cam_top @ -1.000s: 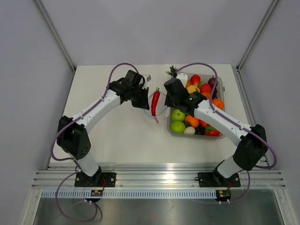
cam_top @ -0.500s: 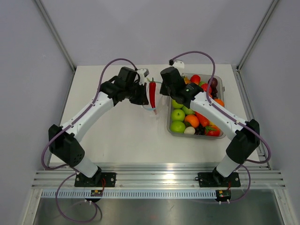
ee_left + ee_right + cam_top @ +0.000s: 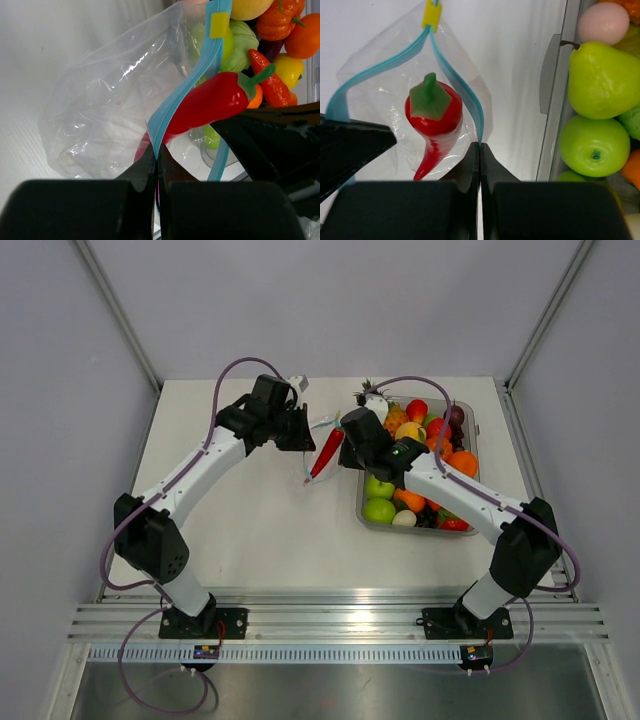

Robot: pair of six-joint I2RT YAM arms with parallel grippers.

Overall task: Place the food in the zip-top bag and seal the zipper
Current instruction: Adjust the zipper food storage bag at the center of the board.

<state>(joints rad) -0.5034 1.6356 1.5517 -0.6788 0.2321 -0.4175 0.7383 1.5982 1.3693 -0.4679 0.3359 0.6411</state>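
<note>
Loading is, by my judgement, nearly finishing, and sealing is coming next. The zip-top bag is hanging between the two arms above the table, toward 12 o'clock of its middle.

The left gripper is fully closed and is pinching one side of the light-blue zipper. The right gripper, closed as well, is pinching the opposite side, so the mouth is standing open like an eye. In the top view the left gripper is sitting at 9 o'clock of the bag and the right one at 3 o'clock.

The red chili pepper is standing inside the bag between the two strips, with its green stem toward the mouth. Whether the stem is reaching above the zipper line, I cannot tell. No other food is showing in the bag. A yellow slider is sitting at one end of the zipper.

At 3 o'clock of the bag, the clear tray is holding many toy fruits, among them a green apple and a pear.

The next move is probably asking for bringing both strips together without dropping the chili pepper, then closing along the whole strip.
</note>
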